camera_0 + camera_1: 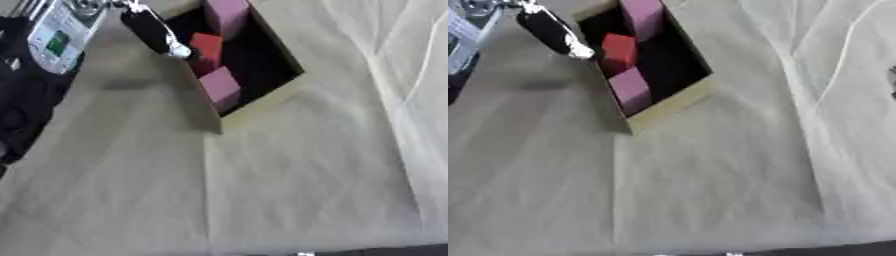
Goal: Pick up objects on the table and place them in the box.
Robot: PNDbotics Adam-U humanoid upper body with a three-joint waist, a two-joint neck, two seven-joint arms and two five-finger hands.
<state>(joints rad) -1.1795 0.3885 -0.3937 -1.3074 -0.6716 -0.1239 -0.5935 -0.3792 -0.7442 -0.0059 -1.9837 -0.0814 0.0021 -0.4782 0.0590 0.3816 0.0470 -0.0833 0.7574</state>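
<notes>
With my left hand (157, 31), grip state unclear, at ten o'clock beside the open cardboard box (262, 102) holding pink and red blocks (220, 87), I could knock its wall.

A box (262, 107) sits toward the back middle of the cloth-covered worktop (289, 190), set askew with one corner pointing toward the robot. Three blocks lie in it, two along its left wall: one (221, 87) nearest, one (206, 49) behind it in the middle, and one (227, 15) farthest back, toward the right corner. The left hand (157, 32) reaches in from the upper left, its tip just beside the middle block at the box's left wall.
</notes>
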